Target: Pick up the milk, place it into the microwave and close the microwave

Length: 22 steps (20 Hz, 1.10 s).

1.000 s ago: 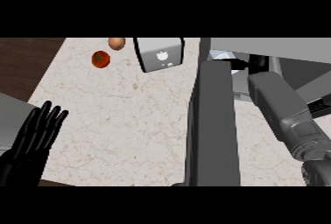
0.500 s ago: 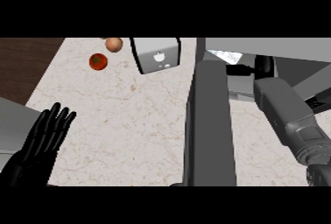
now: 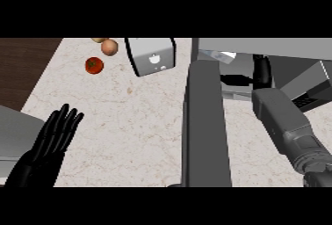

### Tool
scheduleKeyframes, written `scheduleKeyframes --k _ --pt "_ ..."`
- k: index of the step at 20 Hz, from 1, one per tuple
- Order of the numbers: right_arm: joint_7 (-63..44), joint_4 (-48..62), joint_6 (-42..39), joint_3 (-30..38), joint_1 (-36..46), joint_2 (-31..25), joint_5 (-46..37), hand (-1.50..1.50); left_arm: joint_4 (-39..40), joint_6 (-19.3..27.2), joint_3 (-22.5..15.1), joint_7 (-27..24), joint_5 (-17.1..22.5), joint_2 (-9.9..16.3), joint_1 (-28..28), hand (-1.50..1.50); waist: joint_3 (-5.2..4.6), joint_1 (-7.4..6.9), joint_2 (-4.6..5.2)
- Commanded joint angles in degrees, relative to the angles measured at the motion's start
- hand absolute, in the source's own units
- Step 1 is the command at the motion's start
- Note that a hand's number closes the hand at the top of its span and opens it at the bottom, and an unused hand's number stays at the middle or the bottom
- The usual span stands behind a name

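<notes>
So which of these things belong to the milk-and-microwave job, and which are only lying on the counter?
For the job:
- pale carton, probably the milk, at the microwave's opening
- open microwave door
- right hand

Lying about:
- tomato
- tan egg-shaped thing
- grey box
- left hand, open at lower left

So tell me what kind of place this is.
Most likely a kitchen: a speckled stone counter, a microwave with its door swung open, and a tomato lying beside an egg-like item near the counter's back edge.
</notes>
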State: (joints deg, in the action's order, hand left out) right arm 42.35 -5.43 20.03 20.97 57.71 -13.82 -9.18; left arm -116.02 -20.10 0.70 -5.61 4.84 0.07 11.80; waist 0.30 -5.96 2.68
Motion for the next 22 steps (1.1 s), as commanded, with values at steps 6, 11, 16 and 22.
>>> scheduleKeyframes --k 6,11,16,22 --pt "4.7 -0.8 -8.6 1.3 -3.9 3.3 1.8 -1.5 4.3 -0.8 -3.1 -0.1 -1.2 -0.1 -1.0 -1.5 -0.1 2.34 -1.08" --pt "7.3 -1.6 -12.1 1.8 -6.7 4.5 2.7 -1.5 7.2 -2.8 -4.3 -0.2 -1.3 1.3 -4.0 -1.5 -0.16 3.39 -1.57" --pt "11.3 -3.6 -15.9 1.6 -12.0 5.4 3.6 -1.5 13.5 -5.3 -6.6 -0.5 -3.4 2.4 -8.8 1.5 -0.25 5.46 -2.28" --pt "13.4 -8.9 -18.0 -1.0 -17.8 6.7 3.3 -1.5 20.2 -6.4 -9.3 -5.2 -9.1 3.1 -10.1 1.5 -0.32 6.21 -2.71"
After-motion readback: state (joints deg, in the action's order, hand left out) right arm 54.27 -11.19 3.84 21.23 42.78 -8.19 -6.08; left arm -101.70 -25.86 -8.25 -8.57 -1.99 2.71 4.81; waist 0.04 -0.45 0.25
